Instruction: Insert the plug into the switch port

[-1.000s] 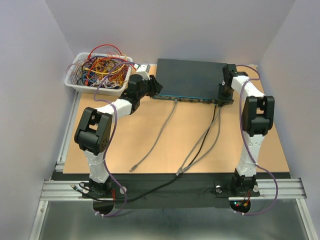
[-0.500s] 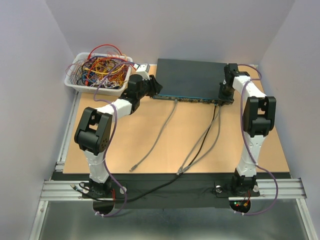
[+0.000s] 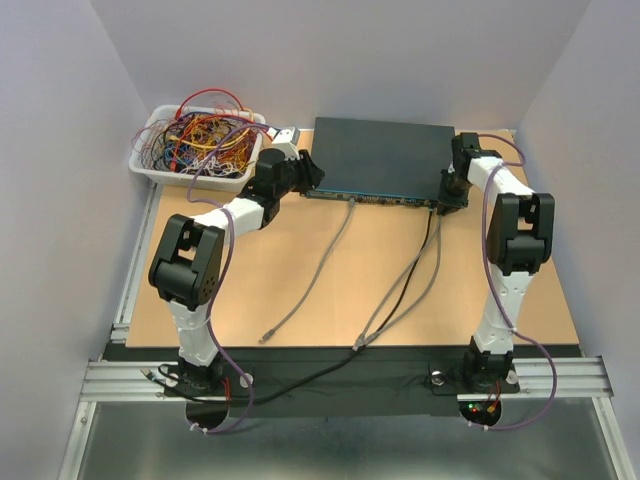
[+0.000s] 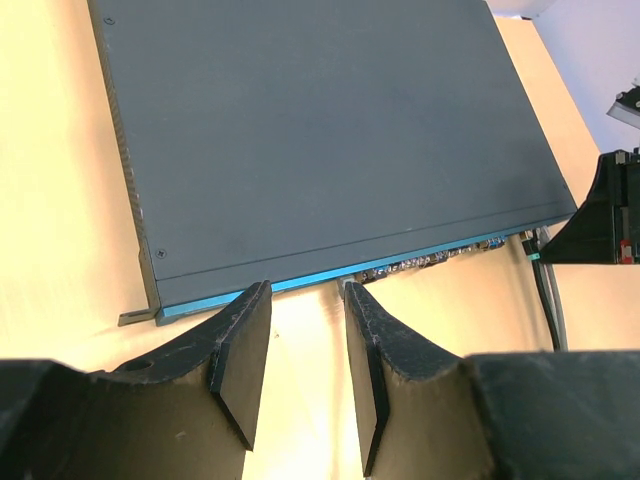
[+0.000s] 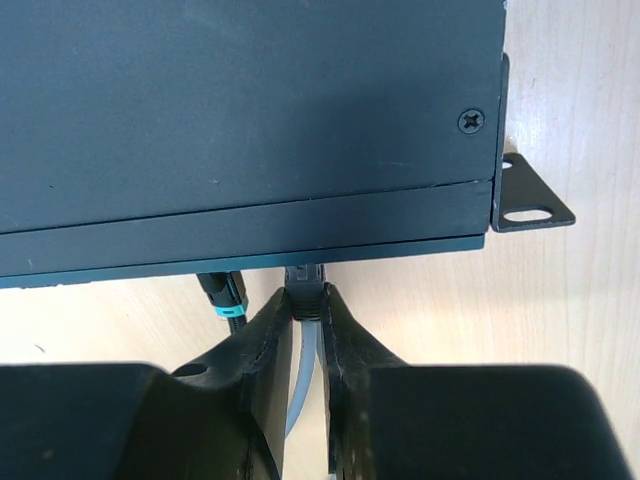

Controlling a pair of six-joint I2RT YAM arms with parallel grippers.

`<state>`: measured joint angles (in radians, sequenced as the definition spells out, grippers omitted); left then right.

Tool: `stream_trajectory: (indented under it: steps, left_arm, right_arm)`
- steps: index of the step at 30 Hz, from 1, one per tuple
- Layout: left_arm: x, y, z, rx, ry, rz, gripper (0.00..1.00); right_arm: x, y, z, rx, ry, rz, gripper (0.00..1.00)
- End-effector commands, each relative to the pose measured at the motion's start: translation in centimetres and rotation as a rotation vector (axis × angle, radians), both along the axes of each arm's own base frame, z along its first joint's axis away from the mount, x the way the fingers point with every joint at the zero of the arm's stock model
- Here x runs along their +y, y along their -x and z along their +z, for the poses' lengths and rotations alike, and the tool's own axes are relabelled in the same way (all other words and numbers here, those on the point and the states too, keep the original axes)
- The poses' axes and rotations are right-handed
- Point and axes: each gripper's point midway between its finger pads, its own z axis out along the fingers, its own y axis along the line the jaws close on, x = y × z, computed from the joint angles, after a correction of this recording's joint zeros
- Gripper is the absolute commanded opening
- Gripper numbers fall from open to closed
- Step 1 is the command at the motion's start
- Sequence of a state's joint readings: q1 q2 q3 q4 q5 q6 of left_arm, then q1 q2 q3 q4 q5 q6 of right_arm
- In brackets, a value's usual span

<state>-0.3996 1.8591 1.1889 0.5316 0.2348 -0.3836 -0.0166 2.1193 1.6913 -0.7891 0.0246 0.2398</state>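
Observation:
The switch [image 3: 385, 157] is a wide flat dark grey-blue box with a teal front edge, at the back of the table; it also shows in the left wrist view [image 4: 320, 130] and the right wrist view [image 5: 240, 120]. My right gripper [image 5: 306, 300] is shut on the dark plug [image 5: 304, 282] of a grey cable, with the plug's tip at the switch's front edge near its right end. A black plug with a teal ring [image 5: 224, 292] sits in the port just left of it. My left gripper [image 4: 305, 300] is open and empty, at the switch's front left corner.
A white tray [image 3: 195, 145] full of coloured wires stands at the back left. Grey cables [image 3: 325, 260] and a black cable [image 3: 400, 290] run from the switch's front toward the near edge. A metal mounting ear [image 5: 528, 200] sticks out at the switch's right end.
My right wrist has shifted slightly to the right at the switch's right end. The left arm has not moved.

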Motion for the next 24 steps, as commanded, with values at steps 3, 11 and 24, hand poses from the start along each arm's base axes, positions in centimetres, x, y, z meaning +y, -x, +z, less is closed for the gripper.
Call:
stream_trajectory:
  steps: [3,11,24]
  left_arm:
    - [0.1,-0.2,1.9,-0.057,0.006,-0.002,0.46]
    - [0.0,-0.4,1.6,-0.051,0.007,-0.002,0.46]
    - [-0.1,-0.7,1.4,-0.048,0.008,-0.002,0.46]
  right_arm:
    - [-2.3,-7.0,4.3,-0.277,0.025,-0.04,0.0]
    - [-0.3,-7.9,4.7,-0.296,-0.029,0.029,0.0]
    - [2.0,-8.3,4.6,-0.303,-0.065,0.128,0.0]
